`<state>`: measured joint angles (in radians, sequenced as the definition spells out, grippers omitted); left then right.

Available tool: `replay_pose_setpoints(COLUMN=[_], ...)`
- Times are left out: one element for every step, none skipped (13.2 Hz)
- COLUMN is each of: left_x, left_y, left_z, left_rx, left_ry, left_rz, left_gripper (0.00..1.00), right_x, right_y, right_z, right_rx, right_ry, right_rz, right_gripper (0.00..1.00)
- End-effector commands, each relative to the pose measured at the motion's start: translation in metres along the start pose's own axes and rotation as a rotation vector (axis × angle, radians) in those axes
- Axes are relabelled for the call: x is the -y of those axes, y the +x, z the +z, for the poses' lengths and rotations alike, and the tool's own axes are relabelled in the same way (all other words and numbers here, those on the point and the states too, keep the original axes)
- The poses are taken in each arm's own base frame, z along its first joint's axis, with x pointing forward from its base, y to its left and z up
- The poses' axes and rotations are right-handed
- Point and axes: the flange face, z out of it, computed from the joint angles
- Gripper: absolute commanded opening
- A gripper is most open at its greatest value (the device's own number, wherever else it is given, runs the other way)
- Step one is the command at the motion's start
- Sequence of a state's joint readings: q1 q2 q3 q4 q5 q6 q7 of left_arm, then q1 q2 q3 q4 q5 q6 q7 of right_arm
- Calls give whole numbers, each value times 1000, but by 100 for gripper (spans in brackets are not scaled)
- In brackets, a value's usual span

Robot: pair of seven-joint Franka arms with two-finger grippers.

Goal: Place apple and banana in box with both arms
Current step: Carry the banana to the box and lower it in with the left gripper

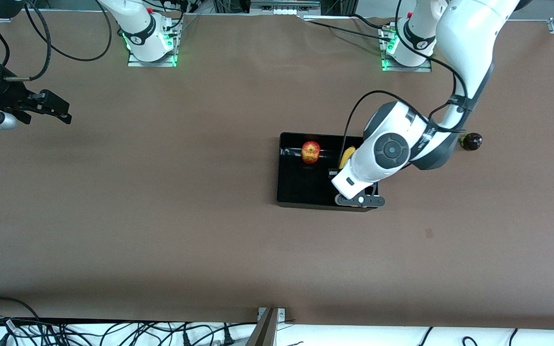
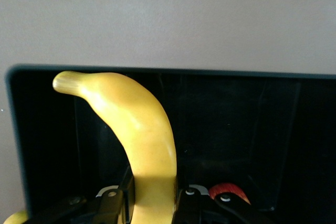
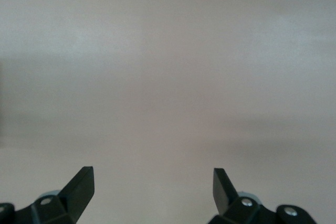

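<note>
- The left arm's black two-finger gripper [image 2: 152,203] hangs over the glossy black shallow plastic box [image 1: 289,192], its jaws clamped on the long curved yellow banana [image 2: 139,129], which rises from between them inside the box walls.
- The small round red apple streaked with yellow [image 1: 310,153] lies in the box, a little way from those jaws.
- A dark round fruit [image 1: 471,141] sits outside the box on the brown tabletop [image 1: 161,216].
- The right arm waits, its black gripper [image 3: 153,184] over bare tabletop well apart from the box, jaws spread wide and holding nothing.
</note>
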<state>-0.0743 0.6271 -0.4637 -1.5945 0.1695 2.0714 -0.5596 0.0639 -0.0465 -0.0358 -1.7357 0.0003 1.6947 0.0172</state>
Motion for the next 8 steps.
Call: replay_pose_setpoints(left_x=[-6,-9,-10,-10,-10,-10,-8,-8], left_y=[-8,-11,-14,-16,-17,-18,-17,-19], left_z=[17,26,39,47,55,66,79,90], left_rx=[-47,-73,-93,-104,-109,-110,-111,-117], left_ry=[24,24,33,45,44,32,25,23], left_rz=[-12,-11,-25,-28,-19,-16,-12,2], left_gripper=[0,0,0,0,0,0,7,16], right_x=[1,1,1,1,1,1,1,1], right_y=[2,2,2,2,2,2,2,2], right_z=[-5,-5,-5,-5,-5,-5,-5,-5], right_rx=[-8,-8,-8,-8,-8,-8,-8,-8], right_ry=[-2,-2,-2,-2,-2,-2,-2,-2], right_rz=[2,2,2,2,2,2,2,2], right_gripper=[100,100,100,100,100,100,100,100])
